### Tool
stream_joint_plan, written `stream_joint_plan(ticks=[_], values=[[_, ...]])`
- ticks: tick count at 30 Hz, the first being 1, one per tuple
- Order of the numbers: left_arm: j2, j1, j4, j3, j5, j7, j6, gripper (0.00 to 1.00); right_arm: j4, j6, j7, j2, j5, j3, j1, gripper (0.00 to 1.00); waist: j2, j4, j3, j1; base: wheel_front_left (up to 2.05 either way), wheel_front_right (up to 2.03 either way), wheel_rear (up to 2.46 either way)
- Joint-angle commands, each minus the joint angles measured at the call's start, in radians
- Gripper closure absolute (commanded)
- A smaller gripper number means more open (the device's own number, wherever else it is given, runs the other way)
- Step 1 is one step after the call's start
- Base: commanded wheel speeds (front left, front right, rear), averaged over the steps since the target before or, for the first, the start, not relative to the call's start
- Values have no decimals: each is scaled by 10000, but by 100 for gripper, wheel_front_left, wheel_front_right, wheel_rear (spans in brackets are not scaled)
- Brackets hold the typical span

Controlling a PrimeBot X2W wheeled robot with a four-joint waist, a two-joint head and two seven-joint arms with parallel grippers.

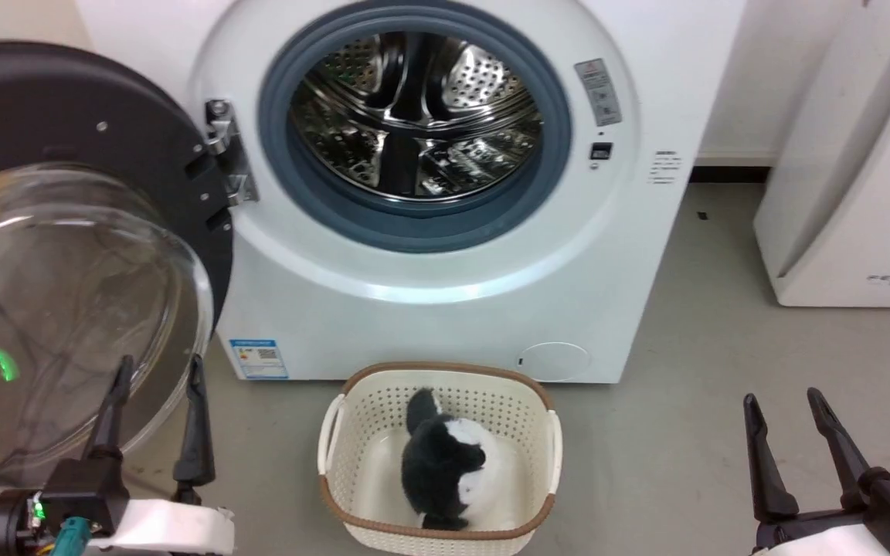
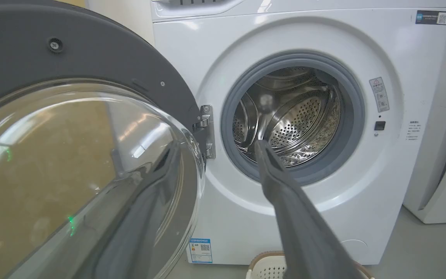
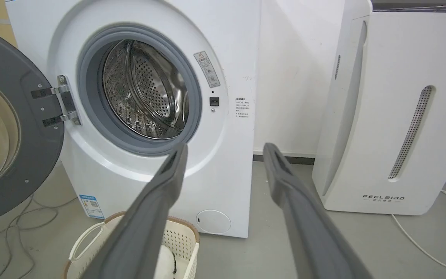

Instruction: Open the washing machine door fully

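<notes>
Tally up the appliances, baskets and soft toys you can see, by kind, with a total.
Appliances: 2, the washing machine and the white FEELBIRD unit
Baskets: 1, the cream basket
Soft toys: 1, the black-and-white plush inside it
Total: 4

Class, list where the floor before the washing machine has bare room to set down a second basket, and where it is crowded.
Free: the grey floor bordered by the basket, the washing machine, the white appliance and the right gripper. Crowded: the left, where the open door overhangs the floor beside the left gripper.
</notes>
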Motion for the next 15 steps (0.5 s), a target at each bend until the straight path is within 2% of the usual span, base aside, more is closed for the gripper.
stream_joint_plan(ticks=[1, 11, 12, 15], values=[[-53, 237, -100, -126, -83, -42, 44, 0, -41, 6, -46, 29, 42, 14, 145, 0, 0, -246, -65, 1, 0, 0, 0], [-118, 594, 344, -1116, -421, -42, 216, 0, -176, 6, -46, 29, 191, 181, 248, 0, 0, -660, -91, 1, 0, 0, 0], [-138, 507, 362, -1120, -391, 3, 204, 100, -138, 0, -1, 0, 178, 165, 106, 100, 0, -662, -91, 1, 0, 0, 0], [-148, 506, 402, -1119, -396, 22, 201, 100, -141, -2, 9, -2, 177, 176, 98, 100, 0, -666, -91, 2, 0, 0, 0]])
